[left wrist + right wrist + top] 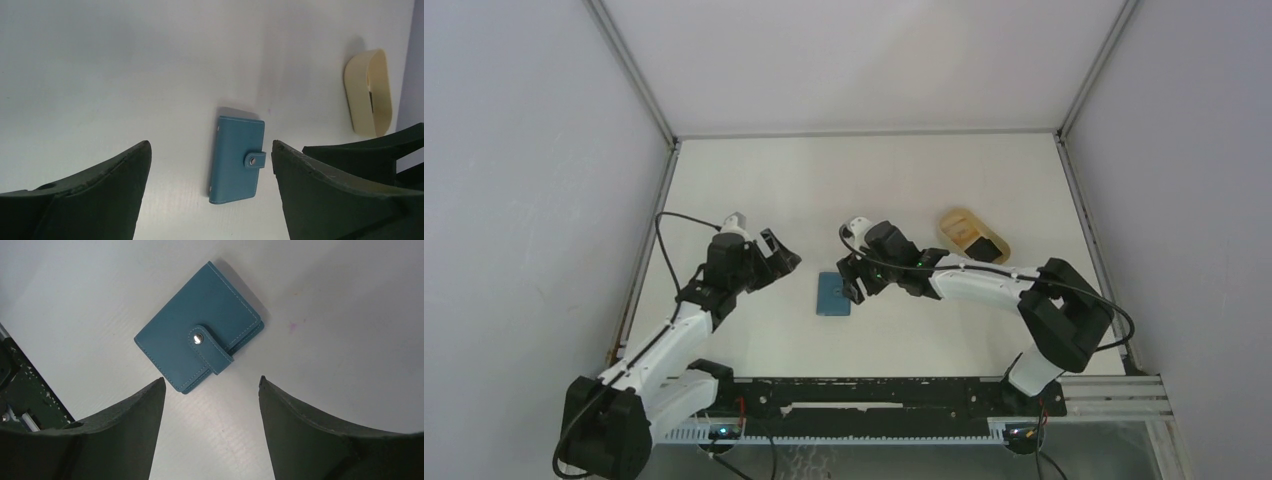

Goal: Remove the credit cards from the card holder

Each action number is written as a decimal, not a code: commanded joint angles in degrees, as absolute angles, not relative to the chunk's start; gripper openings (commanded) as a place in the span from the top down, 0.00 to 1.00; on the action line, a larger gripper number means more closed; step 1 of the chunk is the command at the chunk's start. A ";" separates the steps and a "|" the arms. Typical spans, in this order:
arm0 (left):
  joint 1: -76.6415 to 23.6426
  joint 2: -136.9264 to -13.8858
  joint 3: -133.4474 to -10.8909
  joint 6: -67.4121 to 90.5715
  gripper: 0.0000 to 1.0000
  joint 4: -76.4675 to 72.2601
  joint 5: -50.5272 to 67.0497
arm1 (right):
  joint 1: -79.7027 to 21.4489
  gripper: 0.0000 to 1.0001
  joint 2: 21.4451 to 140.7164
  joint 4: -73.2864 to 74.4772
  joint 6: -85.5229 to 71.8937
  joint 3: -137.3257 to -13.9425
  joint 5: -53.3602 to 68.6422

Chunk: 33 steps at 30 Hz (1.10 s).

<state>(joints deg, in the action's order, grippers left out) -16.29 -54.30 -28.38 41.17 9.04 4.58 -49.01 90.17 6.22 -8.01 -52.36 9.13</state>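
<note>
- Black and curved, the right gripper (211,385) stands with its jaws well apart and nothing between them; only bare white table (350,315) lies in the gap.
- Just past those fingertips, ahead and a little toward the left finger in the right wrist view, lies the teal card holder (195,355). It is flat on the table, folded shut, and apart from both fingers.
- Its snap tab (207,347) is buttoned, and the tab's wrapped end sits on the edge that faces this gripper.
- The left gripper (210,147) is also spread wide and empty. Its wrist view looks between the fingers at the holder farther off, long axis running away from the camera and the tab on the right-hand edge.
- From above, the holder (833,293) lies between the two arms, long side running roughly near to far. The right gripper (856,280) is just beside its right edge; the left gripper (779,255) sits apart on the other side.
- So the right arm is the nearer one, and the tab edge is on its side. I judge that popping the snap falls to it, with the left arm free to pin the cover.
- No credit cards show anywhere near the holder; presumably they are inside, so the task is not yet under way.
- Farther right, a cream oval tray (962,222) sits on the table with something dark in it that I cannot identify.
</note>
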 commanded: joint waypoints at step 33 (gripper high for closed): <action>-21.53 -60.32 -23.38 42.50 0.07 0.26 0.73 | -48.12 0.00 92.59 -5.94 -16.75 -52.23 9.28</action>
